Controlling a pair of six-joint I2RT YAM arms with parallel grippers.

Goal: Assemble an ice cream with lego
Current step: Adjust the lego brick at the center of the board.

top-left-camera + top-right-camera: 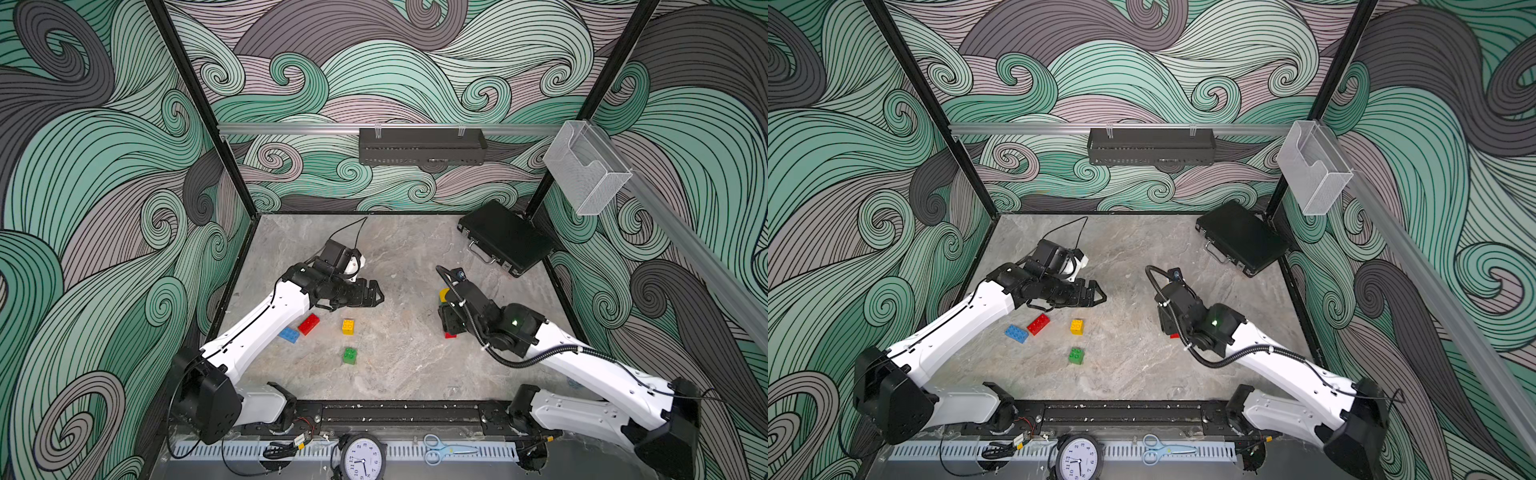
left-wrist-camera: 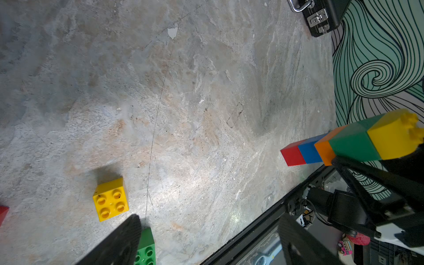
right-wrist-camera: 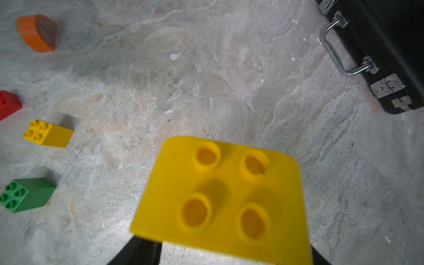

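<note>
Lego stack (image 2: 353,142), five bricks, upright a little right of the table's (image 1: 415,365) middle, right claw (image 1: 448,318) clamped on it; left claw (image 1: 376,296) wide, empty. We judge stacking underway; next, right sets stack down on table.

Grey marbled table (image 1: 415,370). Loose left of centre: blue brick (image 1: 289,334), red brick (image 1: 308,324) just beside, yellow brick (image 1: 348,326), green brick (image 1: 350,356) nearer front. Orange rounded piece (image 3: 36,33) on its side. Black case (image 1: 505,237) flat, far right corner. Brick stack (image 2: 353,142) a little right of centre; contact with table unclear.
</note>
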